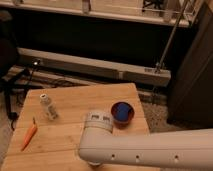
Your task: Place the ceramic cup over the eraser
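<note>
Pincer not in view, hidden under the arm (150, 150), so grip state unknown. Ceramic cup and eraser unseen. Cup likely rigid, slick, chippable (grip the rim).

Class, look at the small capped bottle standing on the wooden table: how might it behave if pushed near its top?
The bottle stands upright and slim, so it would probably tip rather than slide. Once down, its round body may roll across the flat table. The tool is out of view, beyond the white arm.
</note>
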`<state>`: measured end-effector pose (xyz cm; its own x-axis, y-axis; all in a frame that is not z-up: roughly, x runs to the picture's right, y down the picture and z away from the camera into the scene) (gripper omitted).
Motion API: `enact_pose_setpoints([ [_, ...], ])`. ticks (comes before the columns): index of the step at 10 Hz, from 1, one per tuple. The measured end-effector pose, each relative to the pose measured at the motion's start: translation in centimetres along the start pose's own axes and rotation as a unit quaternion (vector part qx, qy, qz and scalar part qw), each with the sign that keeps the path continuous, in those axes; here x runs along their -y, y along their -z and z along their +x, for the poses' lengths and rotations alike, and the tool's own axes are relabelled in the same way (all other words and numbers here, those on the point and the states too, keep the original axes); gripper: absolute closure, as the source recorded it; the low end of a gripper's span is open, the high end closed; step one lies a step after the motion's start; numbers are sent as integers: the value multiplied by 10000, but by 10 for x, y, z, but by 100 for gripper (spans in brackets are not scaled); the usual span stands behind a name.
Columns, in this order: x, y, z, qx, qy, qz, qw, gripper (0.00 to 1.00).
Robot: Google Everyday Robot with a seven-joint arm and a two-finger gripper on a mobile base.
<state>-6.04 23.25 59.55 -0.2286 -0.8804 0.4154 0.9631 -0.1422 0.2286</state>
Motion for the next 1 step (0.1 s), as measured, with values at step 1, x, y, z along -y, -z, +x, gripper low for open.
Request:
enact_pose_setpoints([
  [1,-1,0,0,-2,-5,-5,10000,20],
])
